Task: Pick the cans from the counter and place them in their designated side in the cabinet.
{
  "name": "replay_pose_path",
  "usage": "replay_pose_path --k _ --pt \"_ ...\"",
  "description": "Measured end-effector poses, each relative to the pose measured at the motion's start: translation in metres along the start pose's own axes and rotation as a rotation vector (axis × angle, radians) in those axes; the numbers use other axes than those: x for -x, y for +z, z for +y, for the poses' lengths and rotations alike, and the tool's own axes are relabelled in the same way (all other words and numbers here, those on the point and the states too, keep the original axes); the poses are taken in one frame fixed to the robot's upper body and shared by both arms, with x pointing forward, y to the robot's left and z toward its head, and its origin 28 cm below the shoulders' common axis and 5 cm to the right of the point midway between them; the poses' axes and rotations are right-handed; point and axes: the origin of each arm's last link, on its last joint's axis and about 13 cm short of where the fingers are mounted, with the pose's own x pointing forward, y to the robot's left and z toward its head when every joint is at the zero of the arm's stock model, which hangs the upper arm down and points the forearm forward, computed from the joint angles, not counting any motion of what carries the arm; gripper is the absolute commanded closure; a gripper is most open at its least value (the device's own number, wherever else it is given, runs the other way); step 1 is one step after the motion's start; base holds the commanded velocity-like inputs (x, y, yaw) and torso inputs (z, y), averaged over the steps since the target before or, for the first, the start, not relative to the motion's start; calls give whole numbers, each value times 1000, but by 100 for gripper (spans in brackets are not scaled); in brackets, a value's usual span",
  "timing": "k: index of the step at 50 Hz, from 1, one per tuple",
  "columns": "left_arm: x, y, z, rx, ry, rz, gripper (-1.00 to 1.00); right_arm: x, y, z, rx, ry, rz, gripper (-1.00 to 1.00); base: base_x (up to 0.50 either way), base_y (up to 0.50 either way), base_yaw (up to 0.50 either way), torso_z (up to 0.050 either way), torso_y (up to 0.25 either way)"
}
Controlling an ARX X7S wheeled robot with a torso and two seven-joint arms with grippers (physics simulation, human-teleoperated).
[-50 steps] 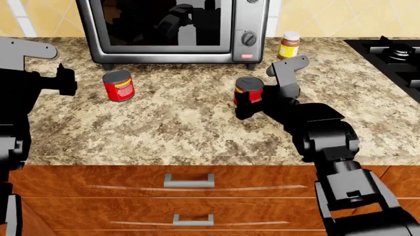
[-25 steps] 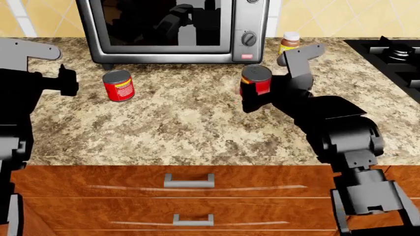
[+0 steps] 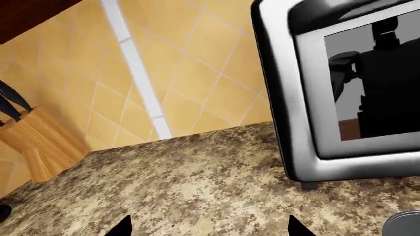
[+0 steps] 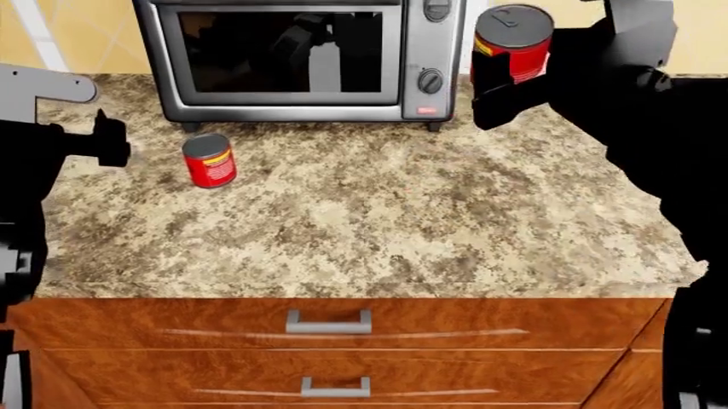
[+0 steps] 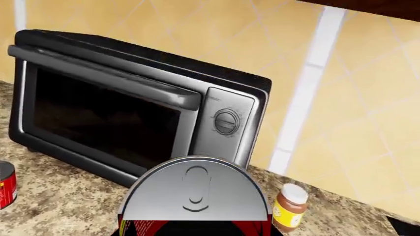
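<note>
Nothing legible anywhere. The can (image 4: 210, 160) left of centre on the counter (image 4: 376, 213) shows a yellow label patch, its print too small to read. The toaster oven (image 4: 302, 58) carries a red badge, also unreadable.

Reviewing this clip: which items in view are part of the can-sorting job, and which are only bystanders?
Part of the job:
- lifted can, held in the right gripper
- second can, standing on the counter
- left gripper, holding nothing

Bystanders:
- toaster oven
- brown jar
- knife block
- drawers
</note>
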Motion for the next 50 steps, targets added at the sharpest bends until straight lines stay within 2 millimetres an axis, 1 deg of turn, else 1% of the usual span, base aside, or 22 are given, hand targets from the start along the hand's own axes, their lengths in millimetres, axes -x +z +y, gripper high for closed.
replay_pose_path --k 12,21,35,43,50 --pt "6 3 6 20 15 -6 -100 22 49 -6 55 -53 -46 100 0 0 0 49 0" --pt "7 6 11 40 23 -5 -100 27 91 -13 82 -93 -68 100 0 0 0 0 0" --pt "1 9 16 64 33 -6 -100 23 151 -23 99 -166 -96 100 0 0 0 0 0" --pt "-4 8 16 67 36 -7 -100 17 178 -30 98 -211 -107 100 0 0 0 0 0" --pt "-7 6 15 62 40 -7 -100 7 196 -40 89 -247 -111 100 0 0 0 0 0"
